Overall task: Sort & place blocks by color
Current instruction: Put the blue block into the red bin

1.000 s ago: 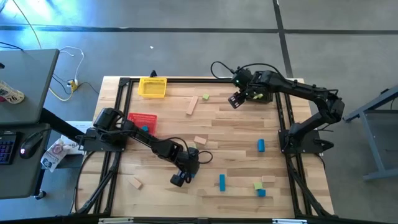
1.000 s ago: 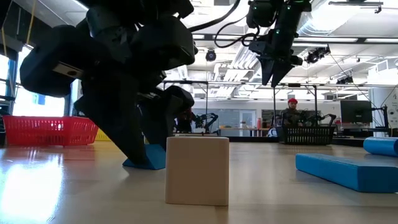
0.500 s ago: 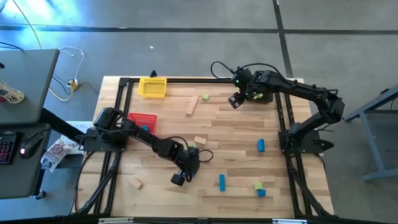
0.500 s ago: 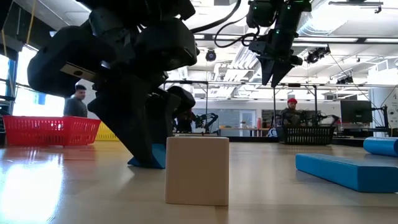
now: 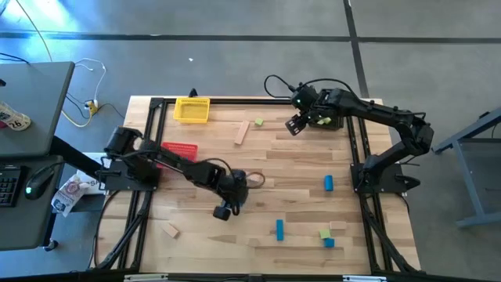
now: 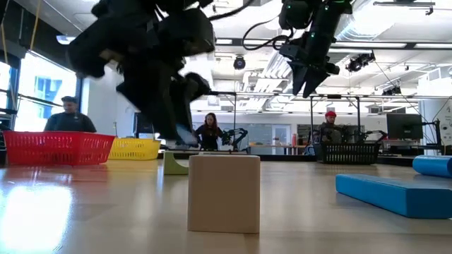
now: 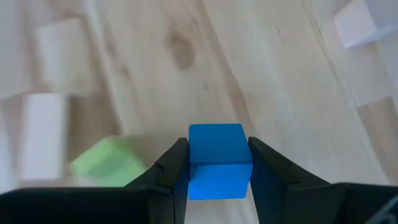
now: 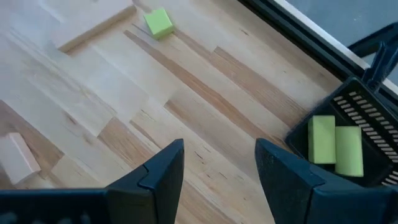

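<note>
My left gripper hangs above the table's middle, nearer the front edge, shut on a blue cube. In the low view, my left gripper is well above the tabletop. My right gripper hovers open over the far right part of the table, with nothing between its fingers. Loose blocks rest flat on the wood: a tan bar, a green cube, a blue block, a blue bar and a tan cube. My left gripper pinches the blue cube by two opposite side faces, one finger on each. The fingers come from above, slanting downward. The cube is lifted clear of the table and sits squarely between the fingers, its top face showing.
A red basket and a yellow basket stand at the left and far left. A black basket holding two green blocks is under my right arm. A green, a blue and a tan block cluster near the front right. People stand beyond the table.
My left gripper has risen and drawn a little toward the table's far edge. The blue cube, which stood on the table between its fingers, now hangs clear of the wood. In the low view, a green block now shows where the gripper stood.
</note>
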You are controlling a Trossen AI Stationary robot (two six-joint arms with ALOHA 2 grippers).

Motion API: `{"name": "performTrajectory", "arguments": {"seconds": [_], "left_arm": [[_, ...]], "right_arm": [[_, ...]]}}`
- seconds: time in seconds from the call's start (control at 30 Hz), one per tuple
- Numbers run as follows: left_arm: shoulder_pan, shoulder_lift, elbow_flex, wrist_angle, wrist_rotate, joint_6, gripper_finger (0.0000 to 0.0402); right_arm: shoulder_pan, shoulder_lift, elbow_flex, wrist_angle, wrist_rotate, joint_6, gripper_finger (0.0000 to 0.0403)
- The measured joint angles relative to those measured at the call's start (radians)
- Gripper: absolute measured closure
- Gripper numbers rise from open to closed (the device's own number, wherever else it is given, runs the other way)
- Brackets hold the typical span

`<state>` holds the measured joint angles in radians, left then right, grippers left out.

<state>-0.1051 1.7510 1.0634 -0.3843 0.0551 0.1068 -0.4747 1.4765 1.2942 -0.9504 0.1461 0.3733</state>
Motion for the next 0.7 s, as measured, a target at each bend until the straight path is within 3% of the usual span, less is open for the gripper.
{"name": "performTrajectory", "arguments": {"seconds": [0.1,0.33,0.7], "left_arm": [[0.023,-0.052,0.001,-0.053,-0.004,0.018,0.03],[0.079,-0.21,0.002,-0.198,-0.126,0.039,0.03],[0.172,-0.444,-0.003,-0.497,-0.258,-0.033,0.03]], "right_arm": [[0.0,0.0,0.0,0.026,-0.002,-0.014,0.0219],[0.018,0.0,0.0,0.078,-0.005,-0.016,0.0219],[0.129,0.001,0.0,0.148,0.001,-0.016,0.0219]]}}
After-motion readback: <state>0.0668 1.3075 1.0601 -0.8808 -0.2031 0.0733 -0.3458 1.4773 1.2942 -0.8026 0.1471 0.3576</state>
